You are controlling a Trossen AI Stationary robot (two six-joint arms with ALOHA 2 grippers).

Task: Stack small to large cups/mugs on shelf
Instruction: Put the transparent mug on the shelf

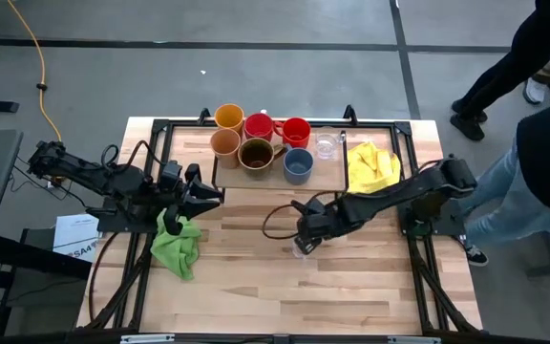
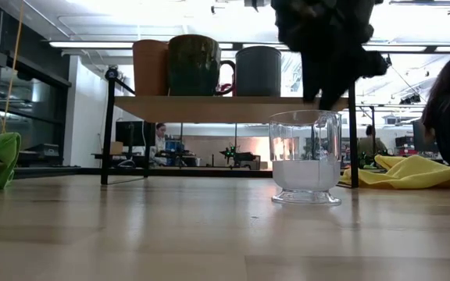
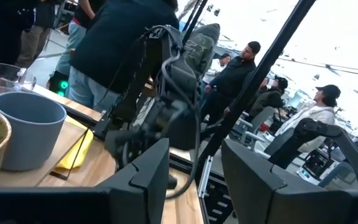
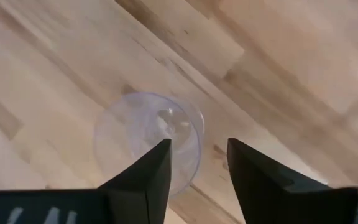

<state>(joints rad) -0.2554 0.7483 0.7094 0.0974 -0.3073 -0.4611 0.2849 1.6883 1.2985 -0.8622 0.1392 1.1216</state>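
Right gripper, fingers parted, hovers above the clear round glass; we judge off-centre descent could topple it.

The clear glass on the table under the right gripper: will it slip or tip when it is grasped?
The clear glass looks smooth, so it may slip between the open fingers of the right gripper above it. It stands upright on a wide base, so tipping seems unlikely. It looks empty, probably light.

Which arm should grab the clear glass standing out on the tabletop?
The right one. Its gripper hangs open directly above the clear glass, one finger over its rim. The left gripper waits across the table by the green cloth.
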